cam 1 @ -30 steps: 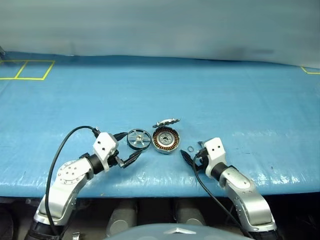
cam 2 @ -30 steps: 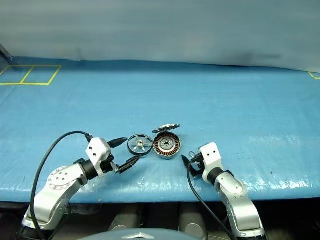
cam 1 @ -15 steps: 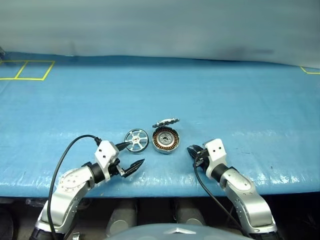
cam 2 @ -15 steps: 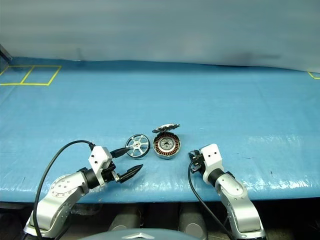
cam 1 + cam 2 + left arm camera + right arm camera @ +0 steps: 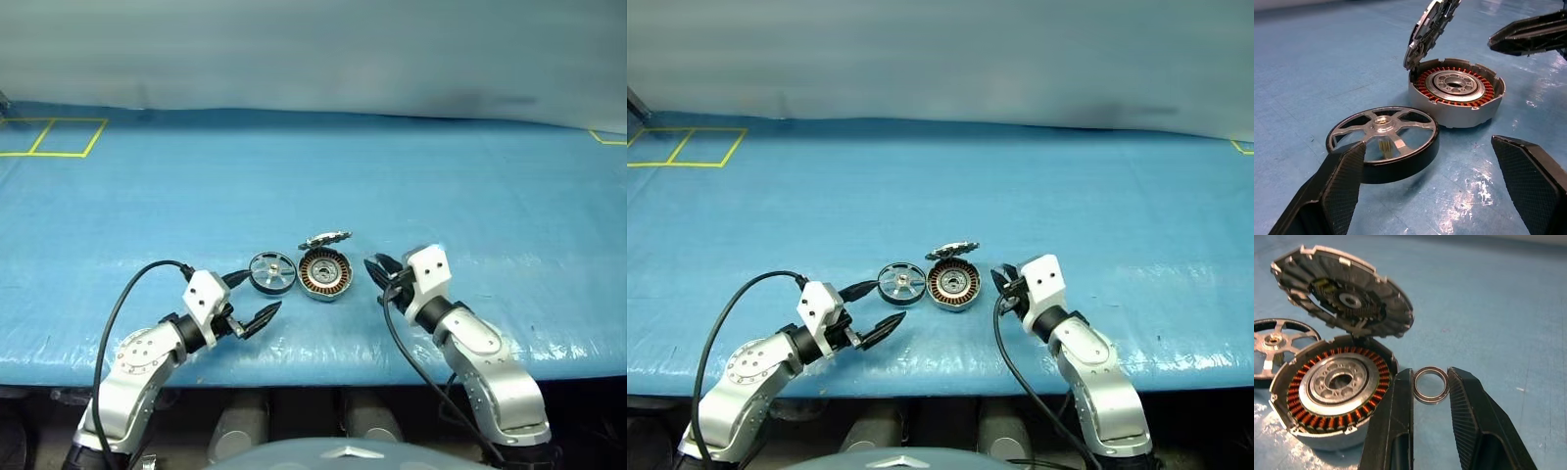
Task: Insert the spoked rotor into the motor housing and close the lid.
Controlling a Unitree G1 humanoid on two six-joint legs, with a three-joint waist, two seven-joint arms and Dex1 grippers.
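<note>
The spoked rotor [image 5: 272, 271] lies flat on the blue table, just left of the motor housing [image 5: 324, 273], whose copper windings show. The ribbed lid [image 5: 325, 238] stands tilted open at the housing's far edge. My left gripper [image 5: 263, 292] is open, low by the near side of the rotor; in the left wrist view the rotor [image 5: 1383, 142] sits ahead between its spread fingers, touching neither. My right gripper [image 5: 1430, 376] is shut on a small silver ring [image 5: 1422, 396], held in the air just right of the housing [image 5: 1332, 391].
Blue sheeting covers the table [image 5: 441, 186]. Yellow tape squares [image 5: 49, 137] mark its far left corner, and a yellow mark [image 5: 607, 139] the far right. The table's front edge [image 5: 313, 367] runs close behind both grippers. Black cables trail from both wrists.
My right gripper has closed on the small ring that lay on the table and has lifted it, moving up toward the housing. The left gripper stays open by the rotor.
</note>
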